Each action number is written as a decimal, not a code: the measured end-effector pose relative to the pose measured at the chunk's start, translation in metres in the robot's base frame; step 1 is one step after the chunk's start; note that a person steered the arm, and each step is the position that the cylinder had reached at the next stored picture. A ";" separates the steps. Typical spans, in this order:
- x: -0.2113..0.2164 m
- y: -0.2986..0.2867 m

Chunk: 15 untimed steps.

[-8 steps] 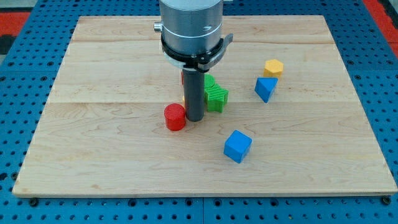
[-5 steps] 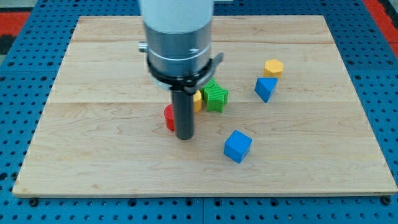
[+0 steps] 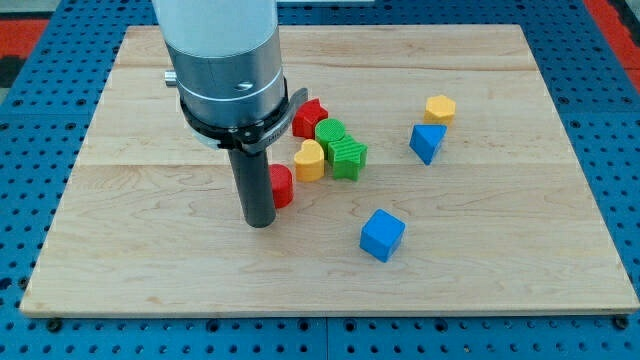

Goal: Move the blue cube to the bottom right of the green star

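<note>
Well left of blue cube (image 3: 382, 235), resting tip (image 3: 260, 224) against red cylinder (image 3: 281, 186), lacking fingers entirely, needing approach from cube's lower right toward spot right-below green star (image 3: 347, 154).

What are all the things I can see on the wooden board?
Blue cube: one, blue, lower right of middle, apart from the others.
Green star: one, green, near the middle, in a cluster.
Red star: one, red, toward the view's top-left of the green star.
Yellow heart: one, yellow, just left of the green star.
Red cylinder: one, red, partly hidden behind the rod.
Blue triangular block: one, blue, right side.
Yellow hexagonal block: one, yellow, above the blue triangular block.
Wooden board: one, pale wood, on a blue pegboard.
My tip: one dark rod end, just left of the red cylinder, well left of the blue cube.
</note>
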<state>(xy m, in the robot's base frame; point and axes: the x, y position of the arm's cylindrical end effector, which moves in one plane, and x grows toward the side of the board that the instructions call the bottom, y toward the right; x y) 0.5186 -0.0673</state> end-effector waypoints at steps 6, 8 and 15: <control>0.052 0.023; 0.064 0.115; 0.068 0.132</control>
<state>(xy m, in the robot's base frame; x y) 0.5863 0.0651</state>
